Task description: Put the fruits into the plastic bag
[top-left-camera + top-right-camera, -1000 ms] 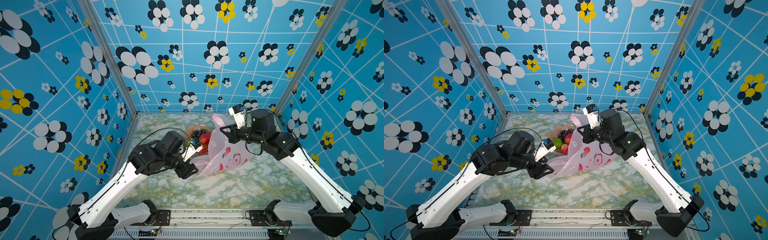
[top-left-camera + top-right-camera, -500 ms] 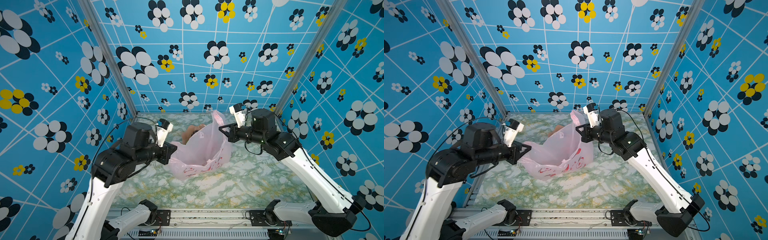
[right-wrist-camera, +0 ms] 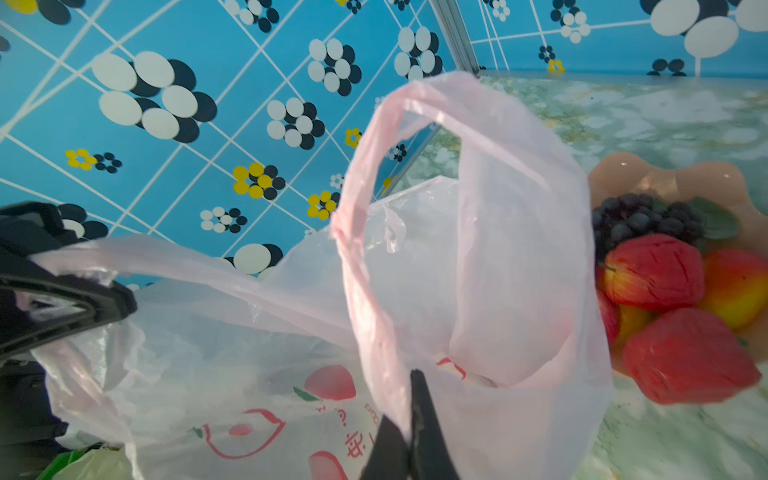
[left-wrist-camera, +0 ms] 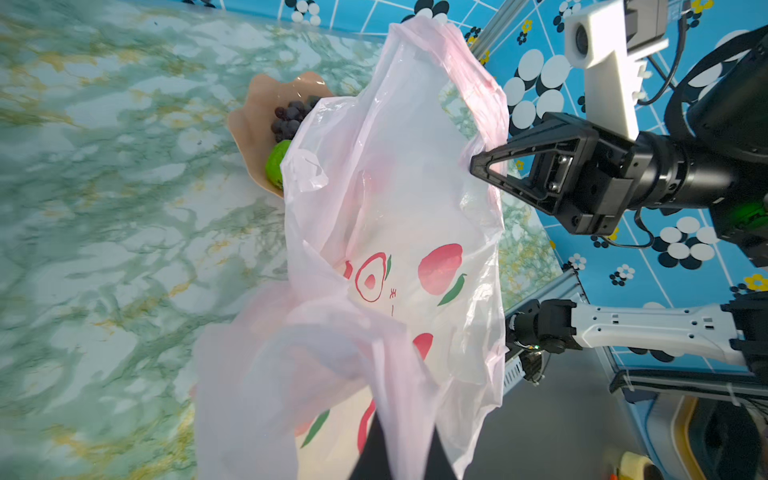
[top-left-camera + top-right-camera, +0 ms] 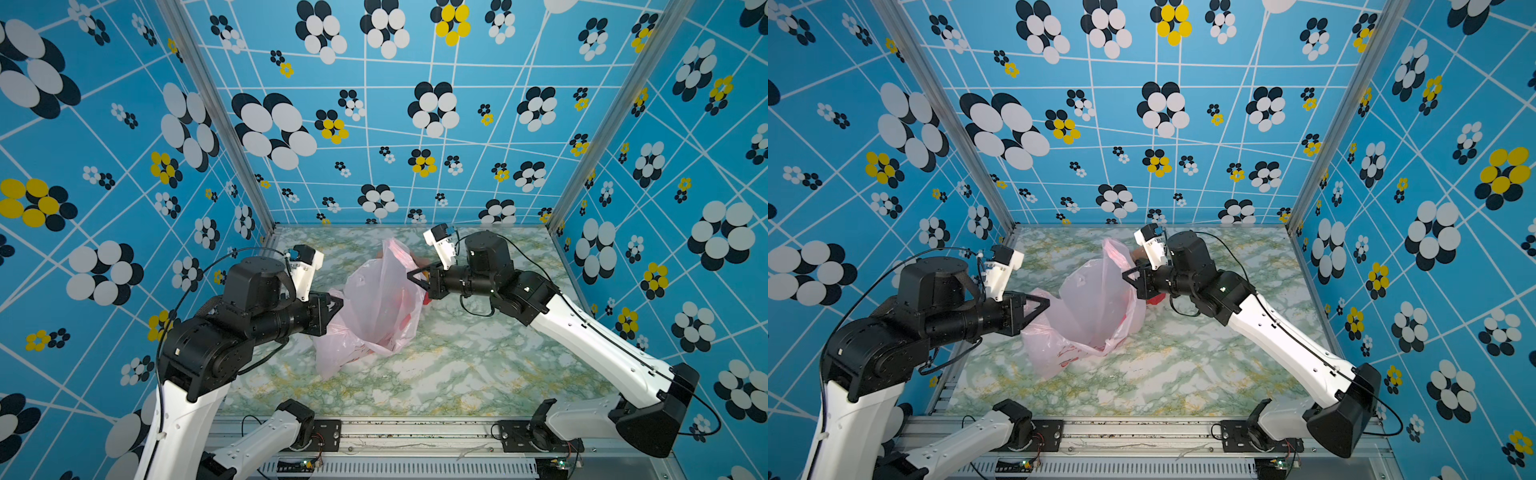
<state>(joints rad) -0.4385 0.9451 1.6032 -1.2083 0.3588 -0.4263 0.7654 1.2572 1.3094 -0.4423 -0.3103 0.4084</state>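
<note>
The pale-pink plastic bag (image 5: 376, 307) (image 5: 1088, 307) hangs stretched between my two grippers above the marble table. My left gripper (image 5: 338, 302) (image 4: 402, 420) is shut on one thin edge of the plastic bag (image 4: 390, 199). On the opposite side, my right gripper (image 5: 410, 274) (image 3: 409, 411) is shut on a handle loop of the plastic bag (image 3: 478, 257). The fruits lie in a peach bowl (image 3: 665, 174) behind it: a purple grape bunch (image 3: 648, 220) (image 4: 289, 118), bumpy red fruits (image 3: 652, 270), a mango-like one (image 3: 735, 286) and a green one (image 4: 276, 164). In both top views the bag hides most of them.
The marble table (image 5: 457, 374) is walled by blue flowered panels on three sides. The peach bowl (image 4: 257, 108) stands near the back, beside my right gripper (image 4: 478, 164). Both arm bases sit on the rail at the front edge.
My left arm has swung up and left from low beside the fruits, its gripper shutting on the bag's edge. The bag has been lifted and spread between both grippers.
</note>
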